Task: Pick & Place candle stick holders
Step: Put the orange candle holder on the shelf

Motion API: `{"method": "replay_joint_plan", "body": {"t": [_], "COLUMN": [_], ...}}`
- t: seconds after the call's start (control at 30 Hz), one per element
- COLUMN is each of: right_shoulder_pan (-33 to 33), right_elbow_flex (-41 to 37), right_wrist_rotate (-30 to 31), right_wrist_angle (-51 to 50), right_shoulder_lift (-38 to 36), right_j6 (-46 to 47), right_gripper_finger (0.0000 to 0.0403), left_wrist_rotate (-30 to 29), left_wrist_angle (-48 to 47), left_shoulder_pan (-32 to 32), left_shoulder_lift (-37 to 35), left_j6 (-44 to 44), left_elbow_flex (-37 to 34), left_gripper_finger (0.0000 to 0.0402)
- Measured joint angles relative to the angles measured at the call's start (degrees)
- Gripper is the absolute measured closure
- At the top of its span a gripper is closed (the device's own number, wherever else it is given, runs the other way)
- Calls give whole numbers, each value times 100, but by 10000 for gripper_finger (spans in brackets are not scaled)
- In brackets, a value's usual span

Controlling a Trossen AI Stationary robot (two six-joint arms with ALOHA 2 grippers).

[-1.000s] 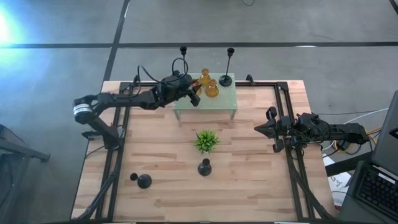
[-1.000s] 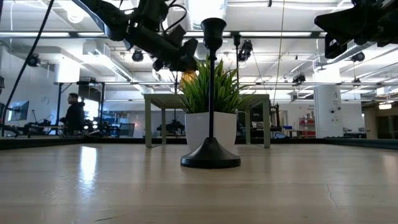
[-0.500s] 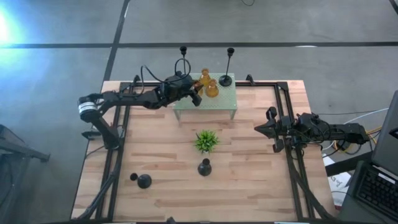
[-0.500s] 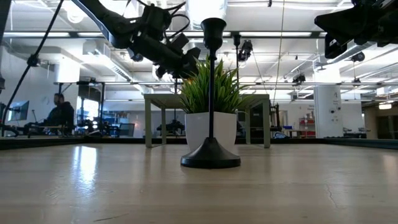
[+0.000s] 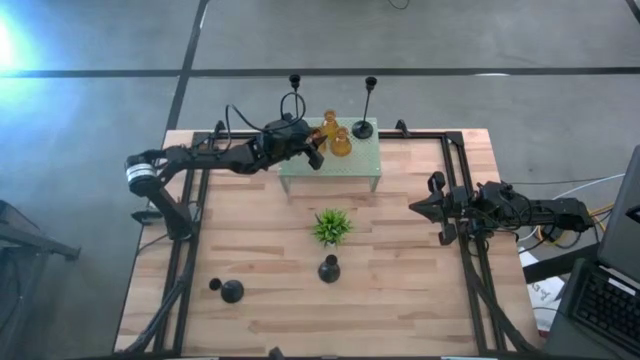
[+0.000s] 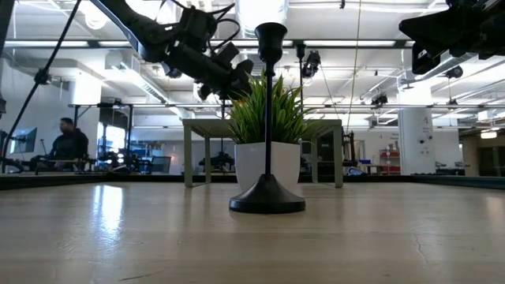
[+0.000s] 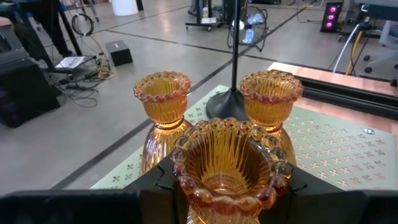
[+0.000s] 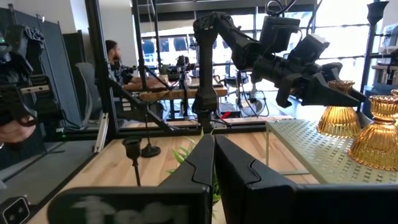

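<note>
My left gripper [image 5: 313, 152] is over the pale green stand [image 5: 350, 170] at the table's far side, shut on an amber glass holder [image 7: 227, 158]. Two more amber holders [image 5: 330, 124] [image 5: 341, 144] stand on the stand just beyond it. A tall thin black holder [image 5: 364, 127] stands by its round base on the stand's far edge. Another tall one [image 5: 295, 82] has its base hidden by my arm. Two tall black holders [image 5: 329, 268] [image 5: 232, 291] stand on the table near the front. My right gripper [image 5: 418, 207] is shut and empty at the table's right. My left gripper pinches the amber holder between its two fingers [image 7: 155, 186], one on each side of its ribbed body just under the beaded rim [image 7: 186, 194]. The fingers come from the table's left, slanting down. The holder is upright, mouth up. I cannot tell whether its foot touches the stand.
A small spiky green plant in a white pot [image 5: 331, 226] stands mid-table, in front of the stand. Black frame rails [image 5: 185, 270] run along the table's left and right sides. A person [image 6: 69, 142] sits in the room beyond the table.
My left arm has reached a little farther over the stand and its gripper has dipped slightly with the amber holder. It has kept still for the last half second.
</note>
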Motion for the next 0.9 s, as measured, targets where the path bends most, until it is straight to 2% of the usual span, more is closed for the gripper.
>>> {"method": "replay_joint_plan", "body": {"t": [0.23,0.9], "right_shoulder_pan": [0,-2], "right_elbow_flex": [0,0], "right_wrist_rotate": [0,0], "right_wrist_angle": [0,2], "right_shoulder_lift": [0,-2], "right_j6": [12,4], "right_gripper_finger": [394,394], "left_wrist_rotate": [321,473], "left_wrist_angle": [3,133], "left_shoulder_pan": [120,171], "left_shoulder_lift": [5,150], "left_j6": [-6,-84], "left_elbow_flex": [-47,-47], "left_gripper_finger": [272,272]}}
